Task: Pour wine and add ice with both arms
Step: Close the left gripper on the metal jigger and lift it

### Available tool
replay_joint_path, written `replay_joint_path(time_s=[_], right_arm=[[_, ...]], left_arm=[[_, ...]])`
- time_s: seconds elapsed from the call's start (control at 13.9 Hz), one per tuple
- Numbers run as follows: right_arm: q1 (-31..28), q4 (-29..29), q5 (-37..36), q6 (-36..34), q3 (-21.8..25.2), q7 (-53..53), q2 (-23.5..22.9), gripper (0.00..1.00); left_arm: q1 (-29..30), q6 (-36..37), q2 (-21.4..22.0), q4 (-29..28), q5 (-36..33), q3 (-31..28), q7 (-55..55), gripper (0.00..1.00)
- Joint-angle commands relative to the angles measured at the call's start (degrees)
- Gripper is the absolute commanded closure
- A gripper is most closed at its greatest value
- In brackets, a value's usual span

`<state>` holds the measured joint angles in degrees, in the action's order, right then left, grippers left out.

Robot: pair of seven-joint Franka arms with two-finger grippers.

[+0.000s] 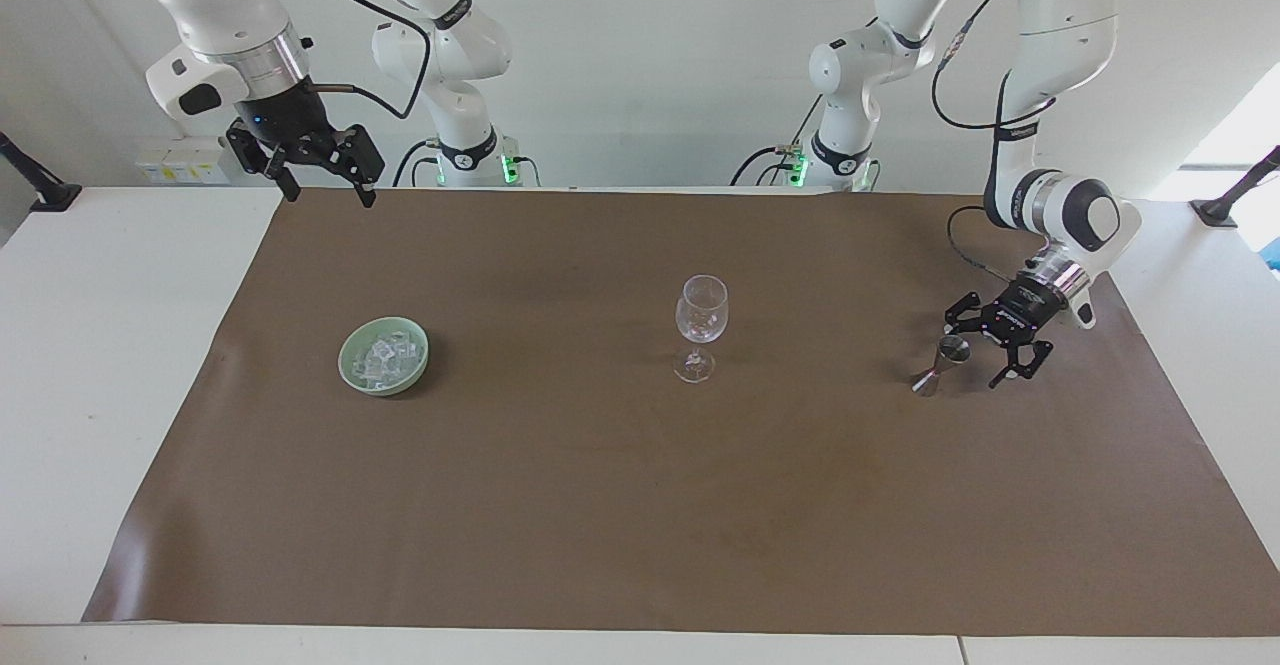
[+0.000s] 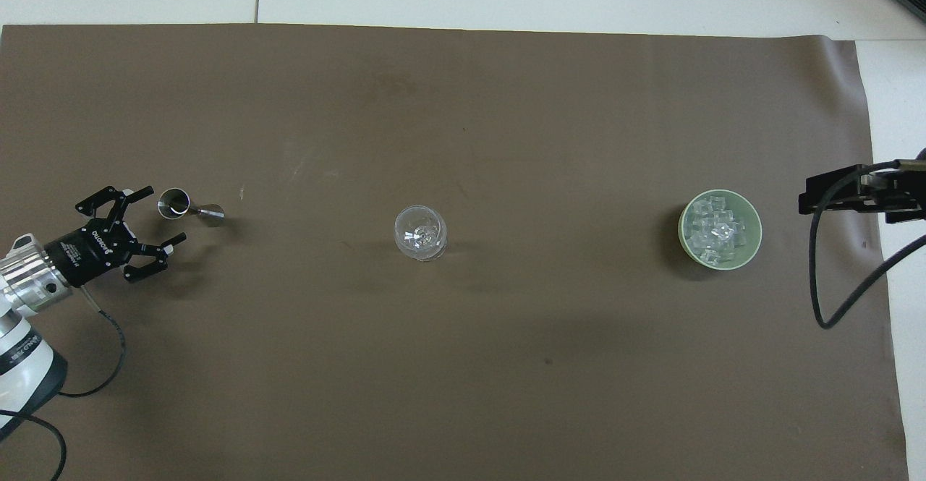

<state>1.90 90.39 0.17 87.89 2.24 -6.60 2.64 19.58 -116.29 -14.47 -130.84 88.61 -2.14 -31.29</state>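
Jaws wide: left gripper (image 1: 972, 353) beside one jigger (image 1: 945, 360) (perhaps touching).

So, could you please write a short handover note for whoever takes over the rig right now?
Left gripper: jaws open, low beside the metal jigger, not gripping it.
Right gripper: jaws open, waiting raised near its base.
Wine glass: upright mid-mat, no wine seen in it.
Ice: all in the green bowl, toward the right arm's end.
Done: nothing.
Left: grasp jigger, pour, add ice.

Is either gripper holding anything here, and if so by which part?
Nothing is held. The left gripper stands open beside the jigger; the right gripper waits open, empty.
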Motion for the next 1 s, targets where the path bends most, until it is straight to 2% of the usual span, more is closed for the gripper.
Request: replay_joint_path(time_s=[0.0,0.93], right_arm=[[-0.1,0.4,-0.4,-0.7,-0.2,1.2,0.8,0.0],[-0.1,0.4,-0.4,-0.7,-0.2,1.2,0.8,0.0]], left_arm=[[-2.0,-0.5,2.7,-4.1,5.9,-0.6,0.9,0.0],[-4.5,-1.9,4.3,-10.0,17.9,-0.4,3.1,0.0]])
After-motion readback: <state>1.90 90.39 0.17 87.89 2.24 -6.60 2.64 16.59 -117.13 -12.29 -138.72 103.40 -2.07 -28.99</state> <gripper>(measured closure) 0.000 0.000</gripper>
